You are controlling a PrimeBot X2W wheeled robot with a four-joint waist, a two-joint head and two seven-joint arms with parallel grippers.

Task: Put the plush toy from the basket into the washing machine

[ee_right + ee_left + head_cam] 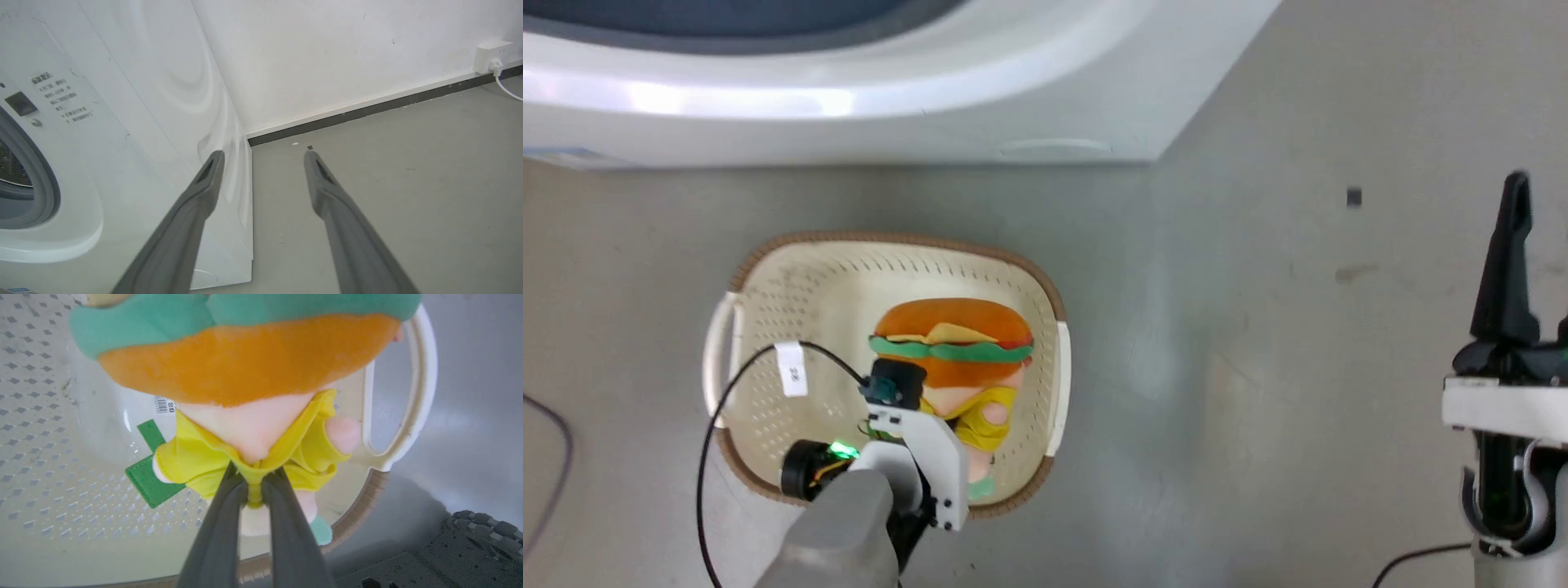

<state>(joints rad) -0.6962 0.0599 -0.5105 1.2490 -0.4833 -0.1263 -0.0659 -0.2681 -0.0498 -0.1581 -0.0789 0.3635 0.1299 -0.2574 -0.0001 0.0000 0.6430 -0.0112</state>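
Plush toy: soft doll with an orange hamburger-shaped head, green and yellow layers, peach body and yellow clothing; it is inside the basket, in the right half
Basket: cream-white perforated plastic laundry basket with a brown woven-look rim; it stands on the grey floor, near the machine's front
Toy's long axis: head towards the washer, feet towards the robot
Left gripper: fingers pinched on a fold of the yellow clothing under the chin, reaching from the feet side; if the toy is off the basket bottom, I cannot tell
Right gripper: fingers spread, holding nothing; well apart to the right, over bare floor
Washing machine: large white front-loader; it lies beyond the basket, its grey-ringed opening ahead and to the left
Coming move, in my judgement: up out of the basket, then forward and left; the left arm is the nearer one
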